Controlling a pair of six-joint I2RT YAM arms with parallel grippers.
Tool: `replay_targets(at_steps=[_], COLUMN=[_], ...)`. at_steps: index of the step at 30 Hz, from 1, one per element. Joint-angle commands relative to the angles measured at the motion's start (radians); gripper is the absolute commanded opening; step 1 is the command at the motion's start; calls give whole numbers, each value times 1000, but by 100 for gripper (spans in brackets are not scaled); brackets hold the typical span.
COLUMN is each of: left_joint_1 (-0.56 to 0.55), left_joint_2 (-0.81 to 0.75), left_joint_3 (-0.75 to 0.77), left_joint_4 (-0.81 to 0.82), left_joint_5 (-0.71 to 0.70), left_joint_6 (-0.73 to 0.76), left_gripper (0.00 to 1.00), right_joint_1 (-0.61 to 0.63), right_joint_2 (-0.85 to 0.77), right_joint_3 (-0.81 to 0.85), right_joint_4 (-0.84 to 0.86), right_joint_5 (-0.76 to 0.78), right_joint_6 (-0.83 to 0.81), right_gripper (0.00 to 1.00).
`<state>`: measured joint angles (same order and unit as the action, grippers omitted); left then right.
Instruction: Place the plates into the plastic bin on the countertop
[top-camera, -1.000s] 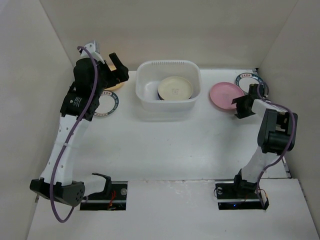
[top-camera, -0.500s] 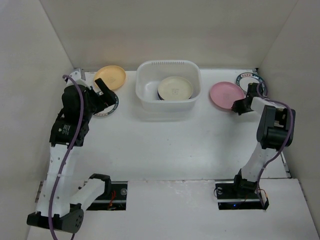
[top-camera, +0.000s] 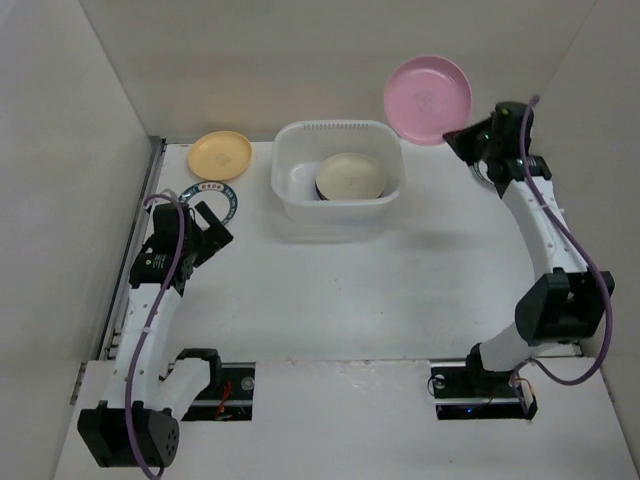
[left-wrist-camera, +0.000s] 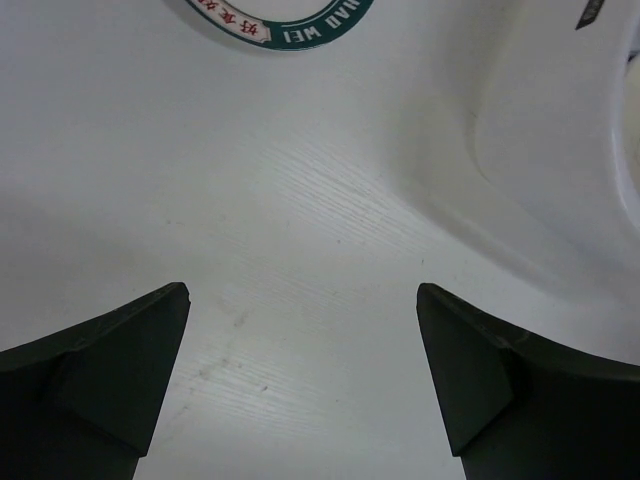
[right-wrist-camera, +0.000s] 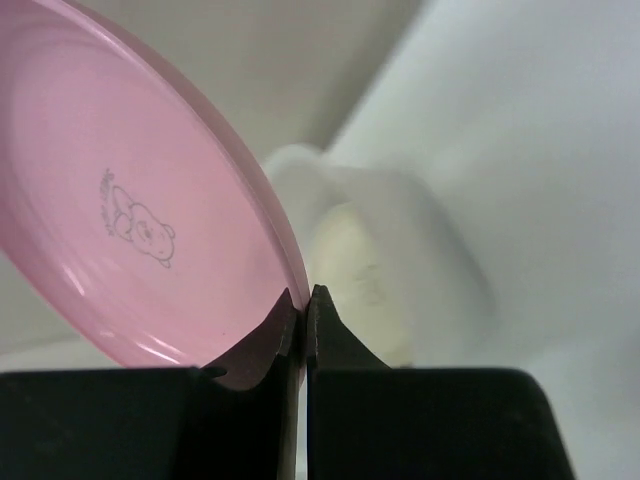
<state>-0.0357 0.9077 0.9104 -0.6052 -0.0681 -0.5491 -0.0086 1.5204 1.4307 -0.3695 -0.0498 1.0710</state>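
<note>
Left gripper (top-camera: 211, 228) hangs low over the countertop (top-camera: 330, 290) at the left side, and its jaws stand wide apart with nothing between them. In the left wrist view the two dark fingertips (left-wrist-camera: 150, 340) are far from each other, and only bare white surface lies between them. Just beyond this gripper (left-wrist-camera: 300, 300) lies a white plate with a teal rim (top-camera: 226, 196), flat on the countertop; red and white letters show on the rim (left-wrist-camera: 290, 25). Behind it, near the back wall, a yellow plate (top-camera: 220, 155) lies flat, very close to the teal-rimmed one, but I cannot tell if they touch.

In the middle stands the bin (top-camera: 300, 215), upright, close to the back wall. A cream plate (top-camera: 350, 175) rests inside it, toward the right half, on top of something dark whose edge shows at its left. In the left wrist view the rounded wall of the bin (left-wrist-camera: 560, 150) fills the right side, near the right fingertip.

To the right of the bin, the right gripper (top-camera: 458, 136) is raised high in front of the back wall. Its jaws are closed tightly on the edge of a pink plate (top-camera: 428, 97). This plate is in the air, tilted steeply, its face toward the top camera, above and a little right of the bin's right rim. In the right wrist view the fingers (right-wrist-camera: 300, 296) pinch the lower rim of the pink plate (right-wrist-camera: 120, 220), which has a small bear drawing. Behind it the bin (right-wrist-camera: 440, 260) with the cream plate (right-wrist-camera: 360, 270) shows blurred below.
</note>
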Motion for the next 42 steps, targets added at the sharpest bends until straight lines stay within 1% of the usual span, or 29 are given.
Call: replay_targets(at_steps=[1,5,6,10,17,22,23,24,25,27,28,30,32,36,39,42], left_joint_1=[52,122,139,191,257,282,288,293,294,294,291,285,286,290,296,296], left_joint_2=[-4,-4,-6,8,115,213,239,269,292,342,364,419,459,532,595,623], left_joint_3=[-44,-103,-114,-137,-96,-65,-64,-65,-62,-53,-50,-45,-44,-61,-56,-93], left_joint_4=[70,99,104,139,208,271,294,323,340,396,421,470,510,622,660,738], left_joint_5=[40,67,67,67,70,60,56,60,68,70,65,57,60,68,82,97], left_joint_6=[-95,-162,-178,-221,-252,-278,-287,-296,-308,-321,-319,-311,-296,-288,-304,-328], left_gripper=[100,100,100,100,100,100,100,100,100,100,100,100,100,98,92,85], right_joint_1=[121,202,218,245,279,293,296,301,302,310,315,321,325,325,325,318], right_joint_2=[121,288,350,518,647,666,663,655,647,604,580,519,448,273,163,72], right_joint_3=[259,483,546,683,697,703,702,698,695,666,653,614,567,406,288,194], right_joint_4=[-58,-175,-209,-298,-325,-361,-365,-368,-370,-361,-355,-339,-316,-235,-189,-175], right_joint_5=[-91,-87,-87,-98,-30,-9,1,16,25,41,47,53,47,16,-11,-31], right_joint_6=[-132,-223,-245,-305,-371,-413,-422,-434,-439,-456,-460,-479,-490,-496,-496,-497], right_gripper=[0,0,0,0,0,4,8,19,24,49,55,71,77,79,79,79])
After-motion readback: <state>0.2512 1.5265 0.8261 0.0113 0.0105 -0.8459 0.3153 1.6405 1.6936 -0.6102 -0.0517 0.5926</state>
